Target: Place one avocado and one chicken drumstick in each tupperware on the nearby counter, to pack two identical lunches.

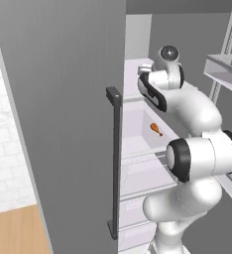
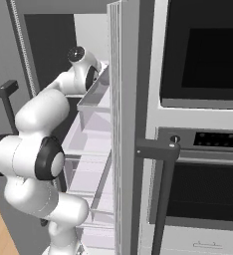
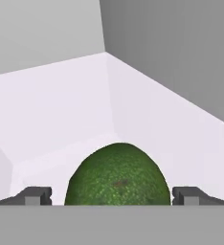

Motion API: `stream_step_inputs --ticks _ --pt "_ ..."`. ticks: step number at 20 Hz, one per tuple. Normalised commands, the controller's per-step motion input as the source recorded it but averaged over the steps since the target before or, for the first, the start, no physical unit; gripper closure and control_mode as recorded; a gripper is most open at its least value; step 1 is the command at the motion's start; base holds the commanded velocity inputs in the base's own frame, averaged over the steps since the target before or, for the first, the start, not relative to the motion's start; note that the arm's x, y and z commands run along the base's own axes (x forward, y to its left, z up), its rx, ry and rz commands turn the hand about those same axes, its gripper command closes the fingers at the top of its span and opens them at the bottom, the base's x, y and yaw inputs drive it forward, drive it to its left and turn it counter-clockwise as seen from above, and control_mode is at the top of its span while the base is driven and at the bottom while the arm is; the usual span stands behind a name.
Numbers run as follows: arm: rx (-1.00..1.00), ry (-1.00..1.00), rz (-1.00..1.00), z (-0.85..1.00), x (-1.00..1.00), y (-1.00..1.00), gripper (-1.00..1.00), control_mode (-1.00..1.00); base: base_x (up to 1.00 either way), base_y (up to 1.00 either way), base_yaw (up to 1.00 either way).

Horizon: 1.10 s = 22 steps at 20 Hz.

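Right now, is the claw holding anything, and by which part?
Nothing is held. The claw is open, its fingertips standing to either side of the dark green avocado without closing on it.

- A pale fridge shelf (image 3: 61, 110) carries 1 dark green avocado (image 3: 117, 174), near its back corner.
- A lower shelf (image 1: 133, 130) carries 1 orange chicken drumstick (image 1: 156, 129).

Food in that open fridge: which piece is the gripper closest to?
The dark green avocado, sitting right between the open gripper fingertips. The orange chicken drumstick lies apart on a lower shelf.
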Motion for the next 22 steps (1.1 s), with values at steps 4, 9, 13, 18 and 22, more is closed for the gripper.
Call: stream_step_inputs --ticks 4,9,13,18,22 --pt "0.00 0.01 -0.02 -0.33 0.01 -0.03 1.00 -1.00 0.00 0.00 0.00" --pt "0.00 0.00 -0.01 -0.11 0.00 -0.01 1.00 -1.00 0.00 0.00 0.00" --pt "0.00 -0.01 0.03 -0.03 -0.31 0.10 1.00 -1.00 0.00 0.00 0.00" --pt "-0.02 0.00 0.17 0.16 -1.00 0.49 1.00 -1.00 0.00 0.00 0.00" --pt "0.00 0.00 0.17 0.32 -1.00 0.12 1.00 -1.00 0.00 0.00 0.00"
